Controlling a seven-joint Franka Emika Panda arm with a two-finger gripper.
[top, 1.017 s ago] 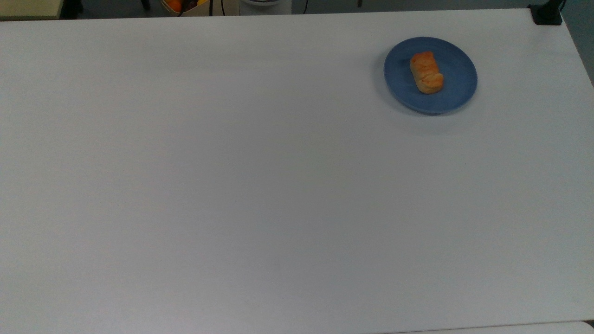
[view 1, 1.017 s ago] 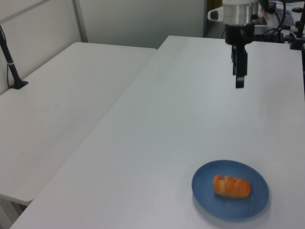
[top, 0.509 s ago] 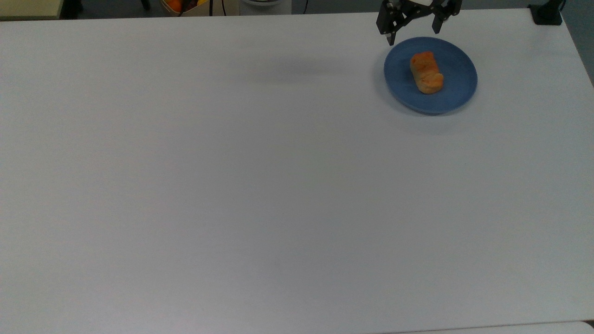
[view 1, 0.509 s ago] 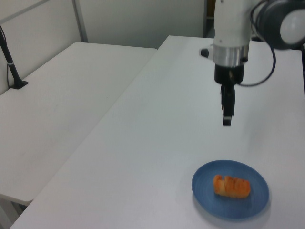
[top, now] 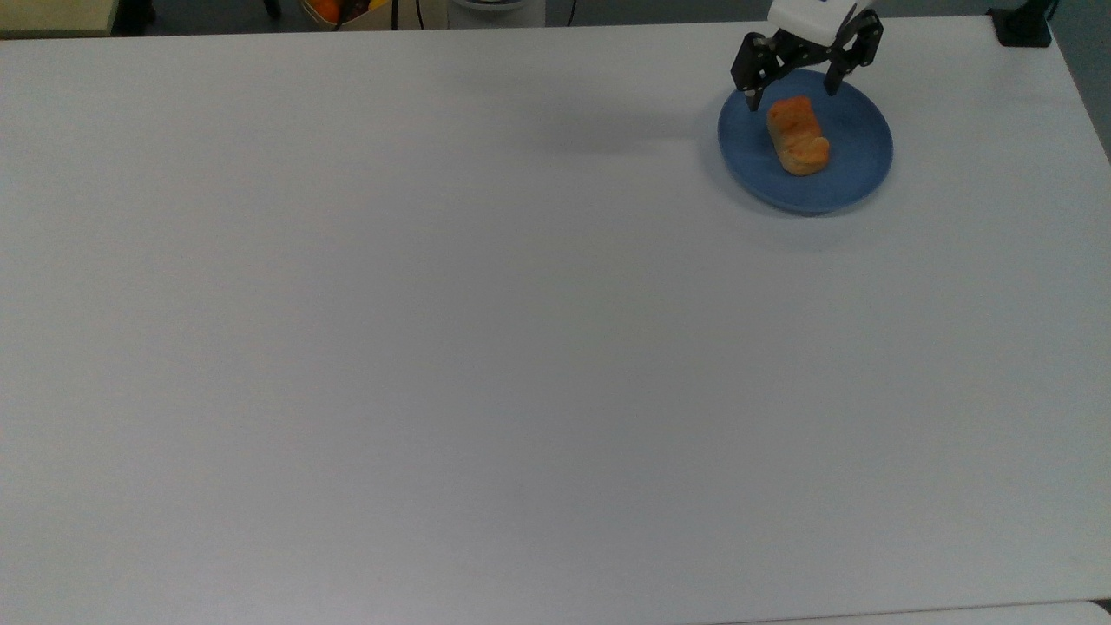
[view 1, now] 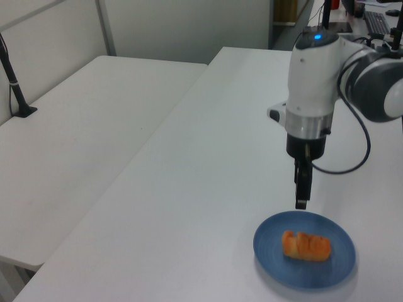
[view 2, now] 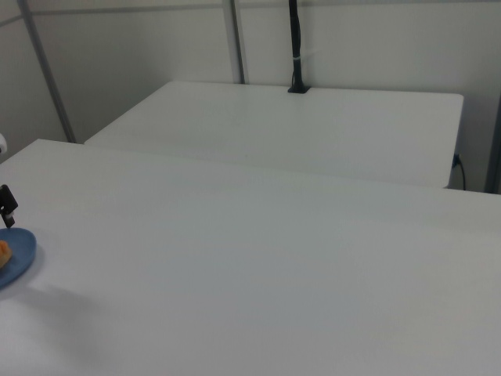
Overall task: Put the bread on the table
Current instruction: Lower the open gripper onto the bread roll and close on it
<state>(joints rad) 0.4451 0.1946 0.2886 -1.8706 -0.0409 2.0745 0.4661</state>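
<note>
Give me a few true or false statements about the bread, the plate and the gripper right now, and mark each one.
1. The bread lies on the blue plate. True.
2. The gripper is shut on the bread. False: its fingers are spread open and hold nothing.
3. In the top view, the plate sits near the table's upper right corner. True.
4. The bread already rests on the bare table. False: it is on the plate.
5. In the left view, the gripper hangs above the plate's far rim. True.
</note>
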